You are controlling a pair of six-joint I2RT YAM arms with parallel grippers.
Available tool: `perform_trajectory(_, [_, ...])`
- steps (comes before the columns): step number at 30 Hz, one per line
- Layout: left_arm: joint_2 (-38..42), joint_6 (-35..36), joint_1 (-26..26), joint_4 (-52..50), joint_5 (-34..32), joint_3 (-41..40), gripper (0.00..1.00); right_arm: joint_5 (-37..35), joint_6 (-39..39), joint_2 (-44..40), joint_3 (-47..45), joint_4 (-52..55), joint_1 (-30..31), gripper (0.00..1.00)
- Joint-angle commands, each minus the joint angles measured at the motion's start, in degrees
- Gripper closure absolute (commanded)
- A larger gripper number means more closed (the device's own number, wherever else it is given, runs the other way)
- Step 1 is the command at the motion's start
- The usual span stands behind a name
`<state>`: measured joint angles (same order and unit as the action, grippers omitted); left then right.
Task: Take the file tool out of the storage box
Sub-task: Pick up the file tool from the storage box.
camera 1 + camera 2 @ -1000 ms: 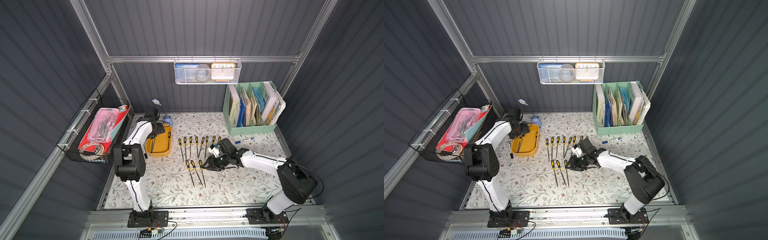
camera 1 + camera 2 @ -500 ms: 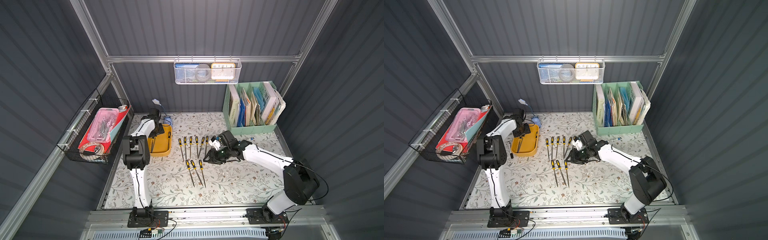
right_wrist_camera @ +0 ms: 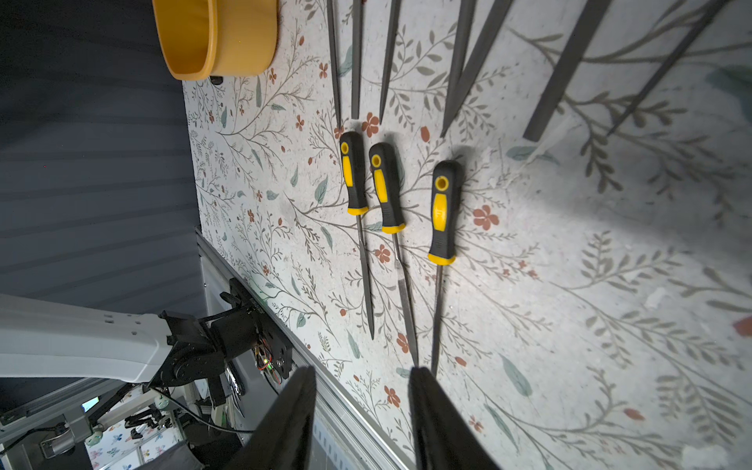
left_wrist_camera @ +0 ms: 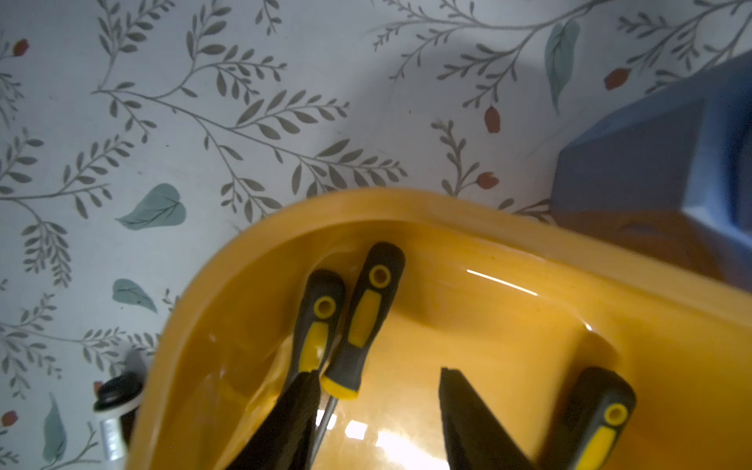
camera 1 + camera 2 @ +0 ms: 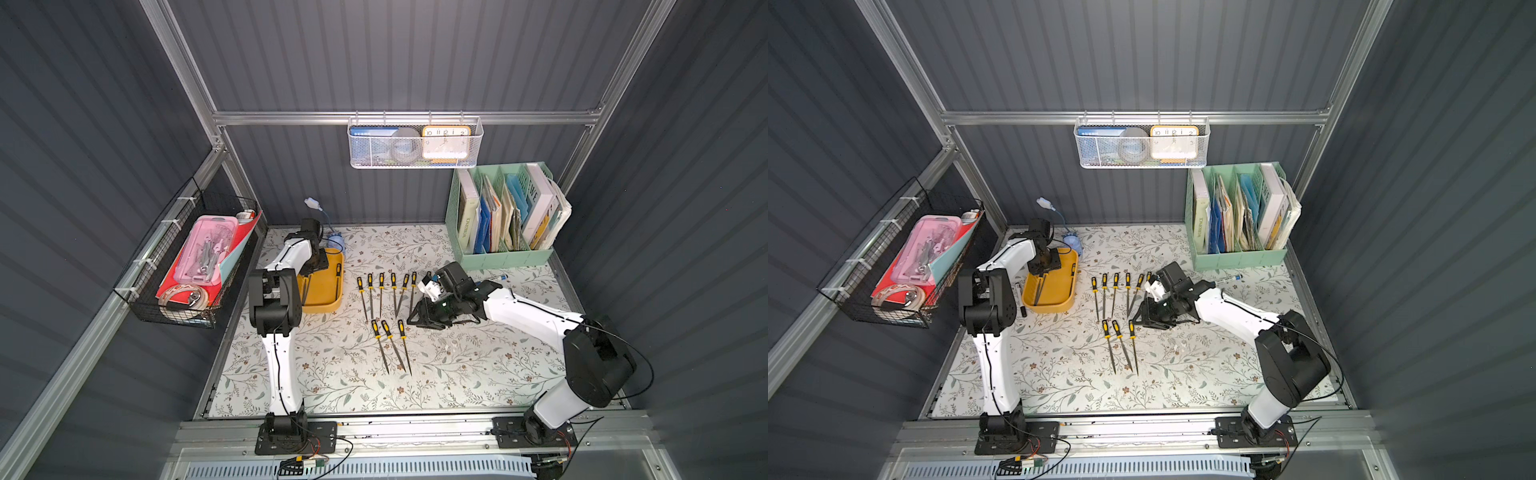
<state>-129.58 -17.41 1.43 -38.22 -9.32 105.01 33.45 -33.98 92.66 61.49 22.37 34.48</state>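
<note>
Files (image 4: pixel 362 321), three visible with black-and-yellow handles, lie in the shallow mustard-yellow plastic storage box (image 4: pixel 407 203); my left gripper (image 4: pixel 378 378) sits inside, jaws apart around one shank. My right gripper (image 3: pixel 363 370), parted and empty, hovers over the floral mat (image 3: pixel 569 325).

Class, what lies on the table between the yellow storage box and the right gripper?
A row of yellow-handled files lies between the storage box and the right gripper, shown in both top views.

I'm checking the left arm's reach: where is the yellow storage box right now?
In both top views the storage box sits back-left on the table, directly under the left gripper, with the row of files just to its right.
</note>
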Motion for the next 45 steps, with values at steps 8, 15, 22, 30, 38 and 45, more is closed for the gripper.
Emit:
perform_trajectory(8, [-1.8, 0.6, 0.0, 2.0, -0.2, -2.8, 0.53, 1.2, 0.6, 2.5, 3.1, 1.7, 0.0, 0.57])
perform_trajectory(15, [-3.7, 0.8, 0.1, 2.3, 1.7, -2.1, 0.48, -0.6, 0.0, 0.7, 2.2, 2.1, 0.0, 0.57])
perform_trajectory(22, [-4.6, 0.8, 0.1, 1.9, 2.5, -1.5, 0.59, -1.8, -1.1, -0.7, 0.5, 1.1, 0.1, 0.57])
perform_trajectory(30, [-3.8, 0.4, 0.1, 2.1, 1.1, -2.6, 0.55, -2.5, -1.4, -1.2, 0.6, 1.0, 0.2, 0.57])
perform_trajectory(38, [-4.8, 1.0, 0.2, 2.1, 5.5, -1.7, 0.66, -2.8, -1.1, -1.5, 0.7, 1.9, 0.2, 0.57])
perform_trajectory(45, [-1.3, 0.2, 0.2, 2.8, 8.2, -2.7, 0.62, -3.0, -1.1, -1.5, 0.9, 2.0, 0.2, 0.57])
